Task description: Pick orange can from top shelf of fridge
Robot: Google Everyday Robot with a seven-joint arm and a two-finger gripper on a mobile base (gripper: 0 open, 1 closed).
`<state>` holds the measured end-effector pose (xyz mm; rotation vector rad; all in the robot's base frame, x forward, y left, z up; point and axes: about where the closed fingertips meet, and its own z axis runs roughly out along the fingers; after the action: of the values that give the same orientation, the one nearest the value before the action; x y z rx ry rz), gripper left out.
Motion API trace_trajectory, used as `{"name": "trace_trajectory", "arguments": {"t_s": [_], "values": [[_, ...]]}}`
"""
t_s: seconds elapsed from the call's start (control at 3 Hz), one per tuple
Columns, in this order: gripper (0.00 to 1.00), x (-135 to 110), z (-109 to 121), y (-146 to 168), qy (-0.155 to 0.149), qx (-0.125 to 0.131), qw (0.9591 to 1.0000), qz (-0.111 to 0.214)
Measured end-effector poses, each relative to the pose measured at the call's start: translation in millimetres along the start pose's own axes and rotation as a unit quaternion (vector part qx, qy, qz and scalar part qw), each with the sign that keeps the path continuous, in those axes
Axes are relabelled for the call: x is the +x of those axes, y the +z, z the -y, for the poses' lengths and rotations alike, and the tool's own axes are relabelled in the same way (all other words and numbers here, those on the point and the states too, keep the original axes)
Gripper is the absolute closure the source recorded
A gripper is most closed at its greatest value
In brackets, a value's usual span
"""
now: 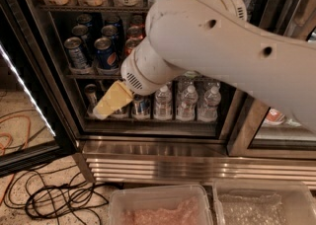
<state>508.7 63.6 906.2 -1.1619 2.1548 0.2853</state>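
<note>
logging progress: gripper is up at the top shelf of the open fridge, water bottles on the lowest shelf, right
No. The camera view shows the gripper low, in front of the lowest shelf, left of the water bottles, not at the top shelf. The fridge is open.

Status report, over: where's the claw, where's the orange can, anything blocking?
Claw low, before fridge's lowest shelf, left side. Orange can partly visible on middle shelf. Arm hides much of the shelves.
</note>
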Motion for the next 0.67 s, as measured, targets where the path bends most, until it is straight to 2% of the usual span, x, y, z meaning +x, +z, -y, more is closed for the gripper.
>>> {"name": "trace_trajectory", "arguments": {"t_s": [0.33, 0.67], "values": [[0.00, -58.6, 0.9, 11.5, 0.000, 0.044, 0.9969, 0.066], [0.00, -105.2, 4.9, 14.7, -0.001, 0.078, 0.9907, 0.112]]}}
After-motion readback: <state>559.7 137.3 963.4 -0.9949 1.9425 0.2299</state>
